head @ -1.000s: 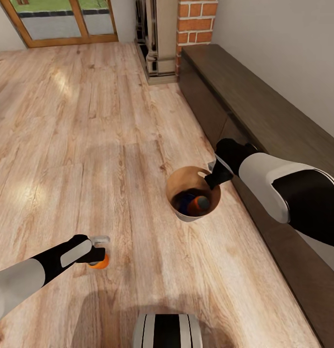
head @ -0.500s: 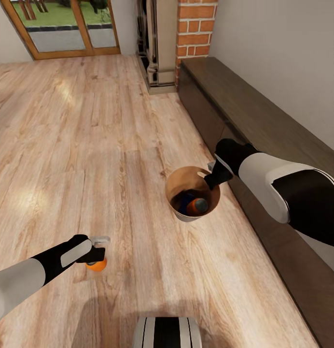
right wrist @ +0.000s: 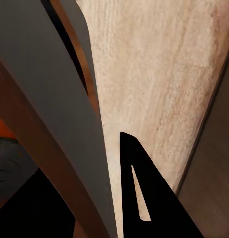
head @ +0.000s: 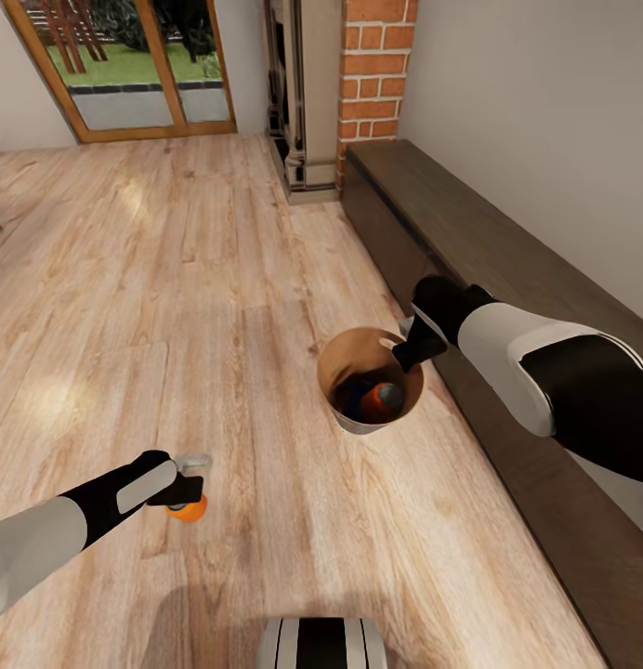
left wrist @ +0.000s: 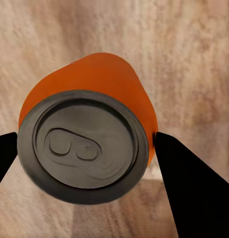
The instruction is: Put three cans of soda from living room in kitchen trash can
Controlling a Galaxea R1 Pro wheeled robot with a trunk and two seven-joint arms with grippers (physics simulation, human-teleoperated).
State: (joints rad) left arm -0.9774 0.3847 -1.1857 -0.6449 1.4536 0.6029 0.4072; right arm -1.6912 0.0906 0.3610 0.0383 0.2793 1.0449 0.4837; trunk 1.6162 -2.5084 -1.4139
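Observation:
An orange can of soda (head: 191, 509) with a grey top (left wrist: 85, 145) sits between the fingers of my left gripper (head: 185, 500), which is shut on it low over the wood floor. My right gripper (head: 405, 351) is shut on the far rim of the trash can (head: 363, 420), a pale grey bin that is brown inside. One black finger (right wrist: 142, 191) lies outside the bin wall (right wrist: 49, 119). Inside the bin lie a second orange can (head: 381, 398) and a dark blue can (head: 351, 388).
A long dark low cabinet (head: 507, 269) runs along the right wall, close beside the bin and my right arm. A red brick column (head: 373, 65) stands at its far end, and a glass door (head: 126, 70) with a wood frame is at the back. Light plank floor (head: 173, 279) stretches to the left.
The whole picture has shifted downward, so the camera has moved and more of the door and brick column shows. Both grippers keep their holds and stay at the same spots in the picture.

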